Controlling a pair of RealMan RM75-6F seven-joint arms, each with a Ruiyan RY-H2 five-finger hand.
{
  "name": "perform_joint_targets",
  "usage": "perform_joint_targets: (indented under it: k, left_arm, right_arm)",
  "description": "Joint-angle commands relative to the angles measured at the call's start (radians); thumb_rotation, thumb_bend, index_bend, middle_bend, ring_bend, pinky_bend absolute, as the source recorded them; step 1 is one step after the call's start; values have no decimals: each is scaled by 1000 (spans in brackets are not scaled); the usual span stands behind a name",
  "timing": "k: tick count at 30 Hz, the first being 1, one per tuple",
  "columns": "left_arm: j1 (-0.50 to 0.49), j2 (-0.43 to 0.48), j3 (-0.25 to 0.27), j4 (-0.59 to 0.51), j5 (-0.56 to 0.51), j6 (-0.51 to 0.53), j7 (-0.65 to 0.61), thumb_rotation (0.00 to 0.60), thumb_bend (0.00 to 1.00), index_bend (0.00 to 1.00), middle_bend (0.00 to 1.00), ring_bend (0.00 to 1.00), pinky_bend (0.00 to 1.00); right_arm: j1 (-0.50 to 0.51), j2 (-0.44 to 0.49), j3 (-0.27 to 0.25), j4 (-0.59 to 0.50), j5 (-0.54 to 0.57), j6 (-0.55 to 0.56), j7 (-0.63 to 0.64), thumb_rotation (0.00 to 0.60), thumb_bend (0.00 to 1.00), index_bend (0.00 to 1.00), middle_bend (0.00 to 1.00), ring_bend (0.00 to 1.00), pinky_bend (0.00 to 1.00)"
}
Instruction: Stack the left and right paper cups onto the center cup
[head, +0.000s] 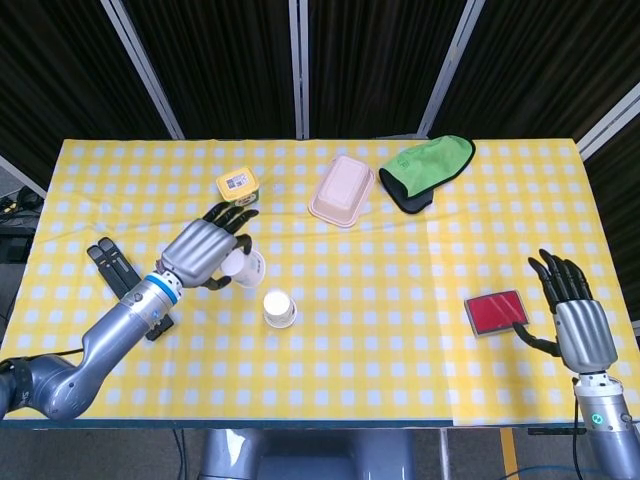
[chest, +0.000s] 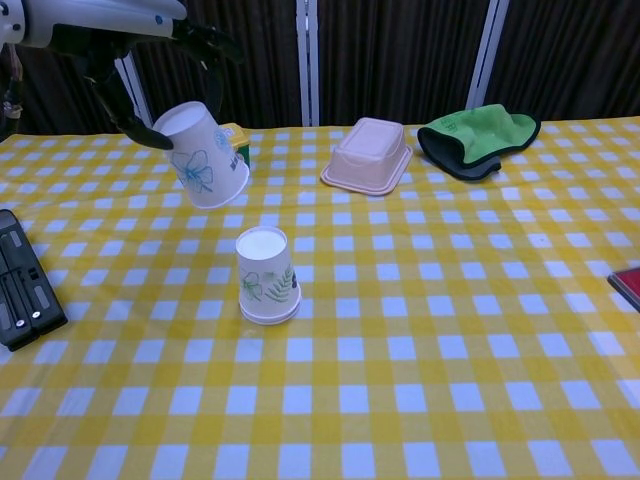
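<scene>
At the near edge of the yellow checked table (head: 400, 330), toward 4 o'clock, the right hand (head: 578, 318) hovered with its fingers spread and nothing in them, its thumb beside a red flat case (head: 495, 312) that lay just at its 9 o'clock. Near the middle of the table stood the center cup (chest: 266, 274), upside down with its white base upward and a green leaf print on its side, untouched. At its 9 o'clock, well apart at the table's left edge, lay a black ribbed device (chest: 22, 293). Just above and to the 10 o'clock of the center cup, the left hand (head: 205, 248) held the left paper cup (chest: 202, 155) off the table, fingers wrapped round its closed end; the cup was tilted, its open mouth pointing down toward the right, a blue flower print on its side, and it was near but not touching the center cup. Farther back, at about 11 o'clock, a small yellow tub with a green label (head: 237, 183) stood partly hidden behind the raised cup in the chest view. At 12 to 1 o'clock lay a pale pink container (head: 342, 190) turned upside down, and beyond it toward 1 o'clock a green mitt with black trim (head: 427, 169) lay flat near the far edge.
</scene>
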Motion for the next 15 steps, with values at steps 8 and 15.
perform_joint_targets:
  k: [8,15]
  left_arm:
    - [-32,-26,42,-76,5,1,106,600,290,400,0,0,0]
    - [-55,-99,52,-46,-32,28,157,600,290,401,0,0,0]
  right_arm:
    - [-5,6,6,0,0,-1,17,600,117,48,0,0,0]
    - [-9,8,12,1,-2,3,24,600,117,49,0,0,0]
